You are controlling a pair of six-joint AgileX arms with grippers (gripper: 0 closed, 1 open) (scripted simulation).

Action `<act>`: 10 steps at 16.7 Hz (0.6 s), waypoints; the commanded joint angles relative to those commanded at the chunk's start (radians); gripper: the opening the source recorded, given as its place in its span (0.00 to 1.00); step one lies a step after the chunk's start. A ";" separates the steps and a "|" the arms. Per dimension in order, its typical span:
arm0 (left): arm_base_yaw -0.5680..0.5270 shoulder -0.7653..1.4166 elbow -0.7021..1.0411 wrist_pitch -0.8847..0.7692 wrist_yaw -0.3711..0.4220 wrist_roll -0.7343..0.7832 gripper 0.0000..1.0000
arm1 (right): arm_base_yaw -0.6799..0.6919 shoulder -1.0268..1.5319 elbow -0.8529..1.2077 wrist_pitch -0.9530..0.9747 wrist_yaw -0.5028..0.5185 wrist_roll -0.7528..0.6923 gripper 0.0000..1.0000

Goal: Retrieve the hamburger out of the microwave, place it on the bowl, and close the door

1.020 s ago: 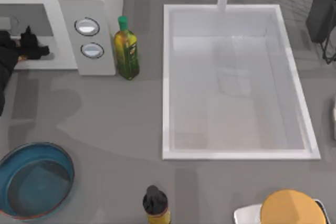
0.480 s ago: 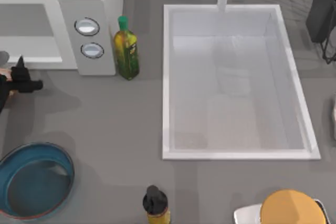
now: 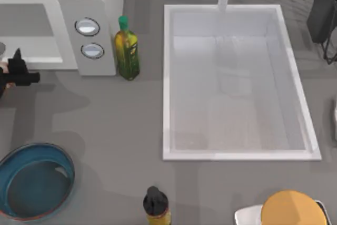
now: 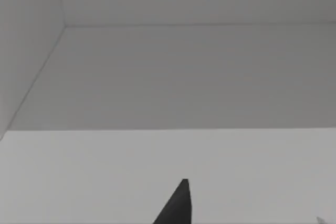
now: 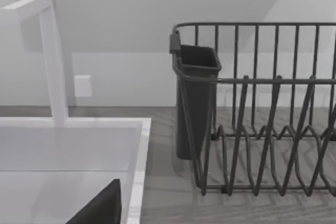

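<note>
**A:** Your left gripper (image 3: 20,72) is hovering at the table's far left, just in front of the big white boxy microwave (image 3: 89,19) with its two silver-blue knobs. Why there?

**B:** You're carrying the load toward the opening. A small pale cream lump is showing right against the gripper at the edge; I'm judging that to be the hamburger (image 3: 3,67). Whether the pincer is clenched on it, I can't tell: the arm is covering it.

**A:** And the wrist camera is looking into the grey cavity.

**B:** Right, you're facing the oven squarely, which is keeping the wrist level while you move in.

**A:** Where's the bowl?

**B:** The wide teal-blue bowl with the reddish rim (image 3: 36,146) is sitting near the front edge, on the same left side and well apart from the gripper. To reach it, you'd be needing a swing toward the front, then a descent over its middle.

**A:** And the right gripper (image 5: 102,207)?

**B:** It's parking beside the dark wire dish rack (image 5: 262,103), past the white sink (image 3: 168,77) and out of your way. The microwave is standing open, so the door is waiting until you've set the burger down.
</note>
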 joint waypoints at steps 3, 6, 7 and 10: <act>0.000 -0.111 0.000 -0.113 -0.001 0.001 0.00 | 0.000 0.000 0.000 0.000 0.000 0.000 1.00; 0.001 -0.229 0.000 -0.234 -0.003 0.001 0.00 | 0.000 0.000 0.000 0.000 0.000 0.000 1.00; 0.001 -0.264 0.000 -0.270 -0.003 0.001 0.00 | 0.000 0.000 0.000 0.000 0.000 0.000 1.00; 0.001 -0.336 0.001 -0.344 -0.004 0.000 0.00 | 0.000 0.000 0.000 0.000 0.000 0.000 1.00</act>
